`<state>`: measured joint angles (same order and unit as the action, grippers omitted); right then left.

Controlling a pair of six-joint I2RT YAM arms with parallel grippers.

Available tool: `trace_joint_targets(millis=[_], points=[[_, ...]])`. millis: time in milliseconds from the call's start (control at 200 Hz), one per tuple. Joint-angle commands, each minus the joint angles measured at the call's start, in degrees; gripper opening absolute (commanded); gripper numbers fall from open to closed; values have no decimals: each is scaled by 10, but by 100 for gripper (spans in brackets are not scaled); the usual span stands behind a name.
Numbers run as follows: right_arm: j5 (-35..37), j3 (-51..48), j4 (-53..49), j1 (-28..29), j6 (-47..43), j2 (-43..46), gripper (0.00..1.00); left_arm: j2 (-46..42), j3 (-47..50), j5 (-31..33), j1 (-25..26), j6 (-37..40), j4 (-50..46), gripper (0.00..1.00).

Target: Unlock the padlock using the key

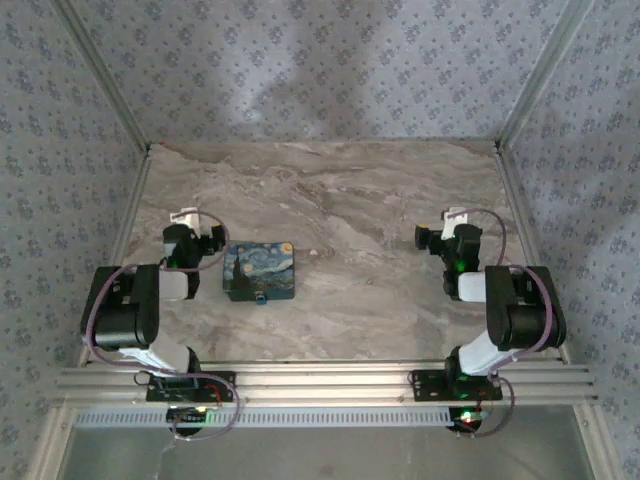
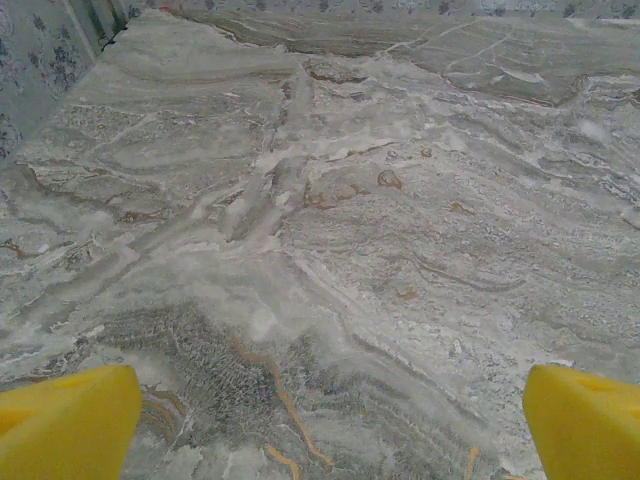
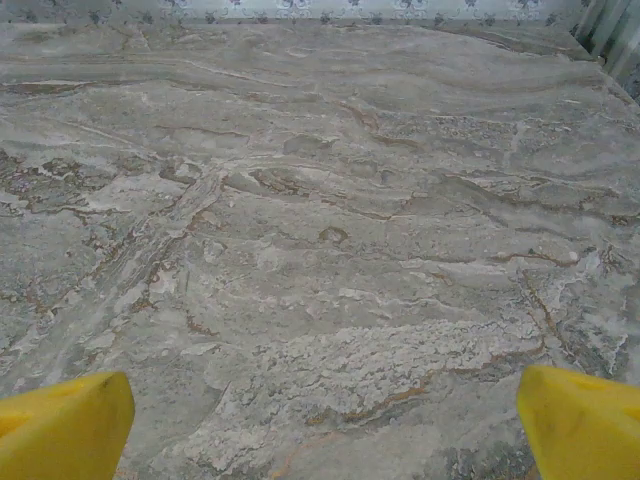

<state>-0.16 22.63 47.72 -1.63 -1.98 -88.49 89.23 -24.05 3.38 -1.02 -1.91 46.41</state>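
The padlock (image 1: pixel 261 297) is lying at the box's (image 1: pixel 260 268) near edge, a tiny bluish speck in the top view; whether it is touching the box I cannot tell. The box is resting on the table (image 1: pixel 380 210), just right of the left gripper (image 1: pixel 197 232); the right gripper (image 1: pixel 440 236) is hovering well apart. The wrist views are adding the jaws' state: left fingers (image 2: pixel 70 425) and right fingers (image 3: pixel 580 420) are standing wide apart over marble, gripping nothing.

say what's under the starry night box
The box lies flat on the marble table; anything beneath it is covered. A tiny bluish padlock sits at its near edge.
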Motion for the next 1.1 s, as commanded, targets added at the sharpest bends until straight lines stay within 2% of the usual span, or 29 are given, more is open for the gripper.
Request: trace_joint_targets(millis=[0, 1094], points=[[8, -4, -11, -1, 4, 11, 100, -14, 2, -11, 0, 7, -1, 98], [13, -10, -8, -6, 10, 23, 100, -18, 13, 0, -1, 2, 14, 98]])
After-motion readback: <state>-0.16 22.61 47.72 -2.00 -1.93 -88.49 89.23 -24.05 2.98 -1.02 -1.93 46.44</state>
